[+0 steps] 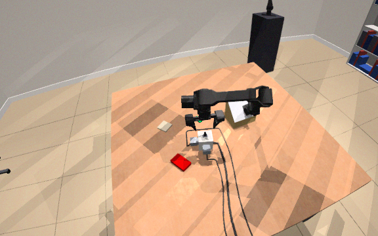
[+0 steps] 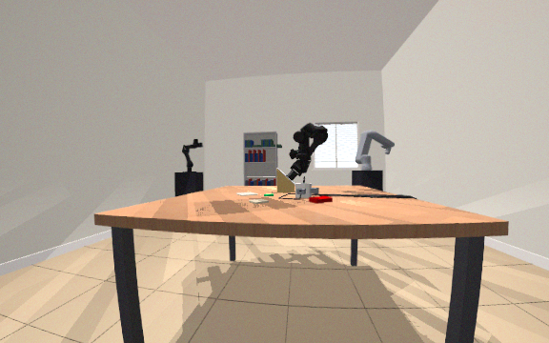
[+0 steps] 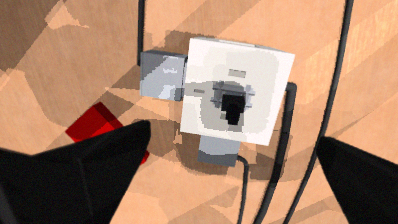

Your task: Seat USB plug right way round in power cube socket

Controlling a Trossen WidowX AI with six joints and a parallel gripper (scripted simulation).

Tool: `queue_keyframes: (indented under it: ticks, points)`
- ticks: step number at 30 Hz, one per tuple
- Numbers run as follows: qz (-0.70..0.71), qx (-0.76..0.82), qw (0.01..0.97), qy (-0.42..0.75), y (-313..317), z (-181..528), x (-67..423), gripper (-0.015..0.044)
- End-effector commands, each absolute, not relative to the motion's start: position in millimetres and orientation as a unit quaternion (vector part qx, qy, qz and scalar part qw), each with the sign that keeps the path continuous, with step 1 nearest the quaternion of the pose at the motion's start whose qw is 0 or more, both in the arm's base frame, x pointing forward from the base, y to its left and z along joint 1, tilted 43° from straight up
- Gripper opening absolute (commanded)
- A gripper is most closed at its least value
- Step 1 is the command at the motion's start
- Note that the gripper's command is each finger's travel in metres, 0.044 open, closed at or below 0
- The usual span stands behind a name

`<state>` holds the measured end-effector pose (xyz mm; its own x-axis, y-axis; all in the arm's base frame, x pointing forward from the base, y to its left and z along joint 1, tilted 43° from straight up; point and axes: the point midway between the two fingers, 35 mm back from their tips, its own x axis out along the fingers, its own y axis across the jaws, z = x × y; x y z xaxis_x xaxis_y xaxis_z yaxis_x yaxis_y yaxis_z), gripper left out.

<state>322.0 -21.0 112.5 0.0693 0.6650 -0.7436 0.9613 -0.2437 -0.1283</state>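
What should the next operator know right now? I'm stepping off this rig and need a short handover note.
Gripper: open, empty, hovering above the power cube.
USB plug: dark, standing in the cube's top socket, not yet gripped.
Nearby: red block beside the cube, cables trailing toward the table edge.
Done: approach only.
Left: grasp the plug, pull it, turn it round, seat it fully, release, move clear without snagging the cables.

tool [image 3: 230, 165] fingers cut off by wrist view's bottom edge; plug [image 3: 233, 106] orientation unreadable.

Plug [image 3: 233, 106] atop cube [image 3: 265, 75], claw [image 3: 230, 165] above
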Motion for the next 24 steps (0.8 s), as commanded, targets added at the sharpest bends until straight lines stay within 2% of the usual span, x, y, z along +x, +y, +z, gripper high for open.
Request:
queue_keyframes:
  ticks: [1,24]
  points:
    - [-0.360,0.702,0.202,0.581,-17.2,109.5,321.6,0.0440]
    - [-0.360,0.702,0.202,0.581,-2.2,93.1,322.8,0.0440]
